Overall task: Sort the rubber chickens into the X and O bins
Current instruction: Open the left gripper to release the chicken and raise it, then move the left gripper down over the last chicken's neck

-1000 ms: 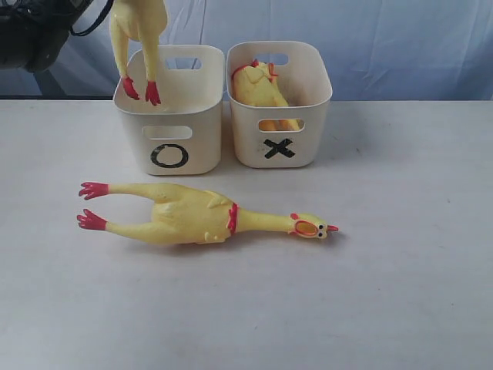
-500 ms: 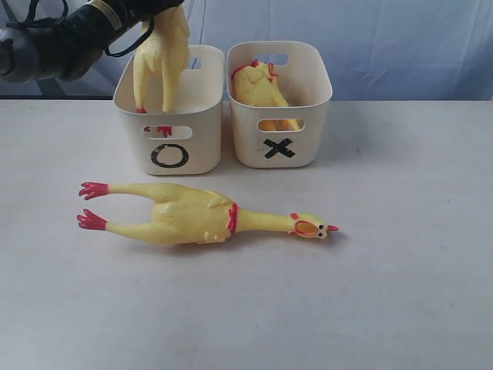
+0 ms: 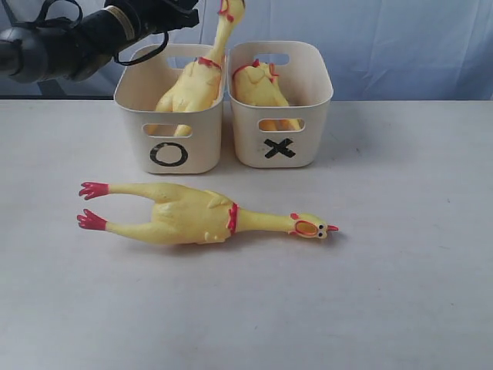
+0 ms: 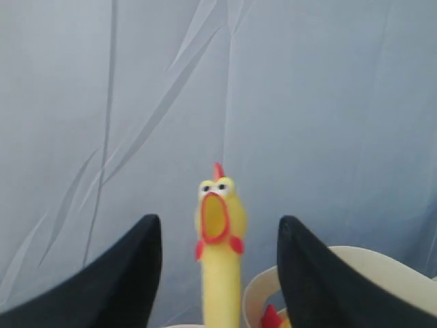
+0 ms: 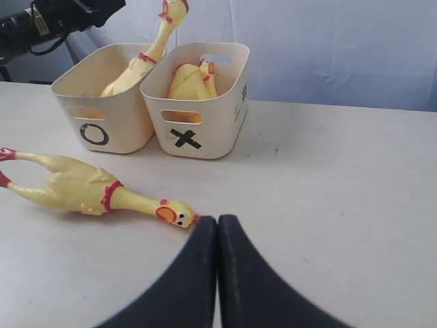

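My right gripper [image 5: 217,225] hangs pinched shut, holding nothing, over the near side of the white table [image 3: 400,293]; just beyond it one large yellow rubber chicken with red feet [image 3: 185,216] lies flat, feet toward the left edge. Toward the far edge two cream plastic bins stand side by side: the O-marked bin [image 3: 169,150] holds a second chicken [image 3: 192,85], neck poking above the rim, and the X-marked bin [image 3: 246,146] holds a third [image 3: 258,89]. My left gripper [image 4: 218,222] stands half open just short of that raised head, touching nothing.

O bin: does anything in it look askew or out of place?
Yes. The chicken in the O bin stands tilted; its neck and head stick up above the rim, on the side next to the X bin.
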You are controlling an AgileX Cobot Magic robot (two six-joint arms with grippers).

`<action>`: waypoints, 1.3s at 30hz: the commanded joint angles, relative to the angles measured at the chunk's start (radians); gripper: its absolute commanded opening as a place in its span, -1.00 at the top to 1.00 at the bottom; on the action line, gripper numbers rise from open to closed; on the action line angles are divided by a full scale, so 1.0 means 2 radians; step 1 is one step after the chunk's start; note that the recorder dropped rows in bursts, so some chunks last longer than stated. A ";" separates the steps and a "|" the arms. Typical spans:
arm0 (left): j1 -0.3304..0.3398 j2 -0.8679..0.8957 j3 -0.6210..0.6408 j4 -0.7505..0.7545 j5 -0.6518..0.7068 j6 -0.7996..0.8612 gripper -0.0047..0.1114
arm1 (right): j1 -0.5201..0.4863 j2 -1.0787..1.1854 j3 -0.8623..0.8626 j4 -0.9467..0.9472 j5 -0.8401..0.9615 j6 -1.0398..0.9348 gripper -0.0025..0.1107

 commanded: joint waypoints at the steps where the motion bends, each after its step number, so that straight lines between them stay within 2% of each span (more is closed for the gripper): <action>1: -0.001 -0.004 -0.004 0.002 0.013 -0.013 0.04 | -0.002 -0.002 0.002 -0.003 -0.001 -0.002 0.96; 11: -0.001 -0.027 -0.004 0.040 0.032 -0.027 0.04 | -0.002 -0.002 0.002 -0.003 -0.001 -0.002 0.96; 13: -0.001 -0.040 -0.004 0.072 0.054 -0.029 0.04 | -0.002 -0.002 0.002 -0.003 -0.001 -0.002 0.96; 16: -0.001 -0.056 -0.003 0.162 0.103 -0.081 0.07 | -0.002 -0.002 0.002 -0.003 -0.001 -0.002 0.96; 18: -0.001 -0.068 0.005 0.227 0.120 -0.134 0.20 | -0.002 -0.002 0.002 -0.003 -0.001 -0.002 0.96; 22: 0.000 -0.095 0.024 0.321 0.115 -0.218 0.71 | -0.002 -0.002 0.002 -0.002 -0.001 -0.002 0.96; 24: 0.000 -0.110 0.032 0.366 0.100 -0.247 0.92 | -0.002 -0.002 0.002 -0.002 -0.001 -0.002 0.96; 28: 0.000 -0.140 0.055 0.500 0.059 -0.333 0.92 | -0.002 -0.002 0.002 -0.002 -0.001 -0.002 0.96; 32: 0.006 -0.159 0.087 0.500 -0.063 -0.324 0.92 | -0.002 -0.002 0.002 -0.002 -0.001 -0.002 0.96; 39: 0.006 -0.174 0.127 0.500 -0.085 -0.328 0.92 | -0.002 -0.002 0.002 -0.002 -0.001 -0.002 0.96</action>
